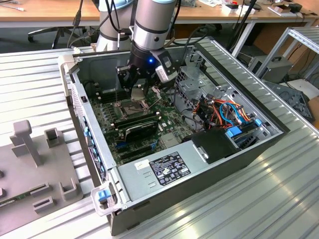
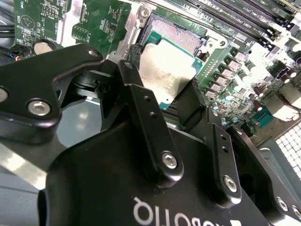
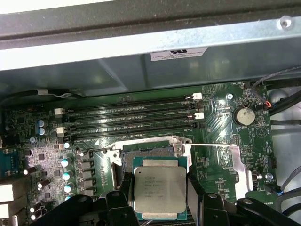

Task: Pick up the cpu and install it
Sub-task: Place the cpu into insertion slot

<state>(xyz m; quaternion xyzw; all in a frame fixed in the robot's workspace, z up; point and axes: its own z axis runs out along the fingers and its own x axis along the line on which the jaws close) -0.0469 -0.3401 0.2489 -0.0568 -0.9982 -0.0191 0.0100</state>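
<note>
The black tool (image 1: 139, 93) is clamped on the cpu (image 3: 159, 190), with one finger (image 3: 123, 195) on each side. The cpu sits just over the open socket (image 3: 146, 149) on the green board (image 3: 221, 155). It may be touching the socket, but I cannot tell. Behind it lie long black memory slots (image 3: 131, 117), then the grey case wall (image 3: 141, 66).

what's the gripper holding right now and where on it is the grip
The gripper holds the cpu by two opposite side edges, over the open socket.
</note>
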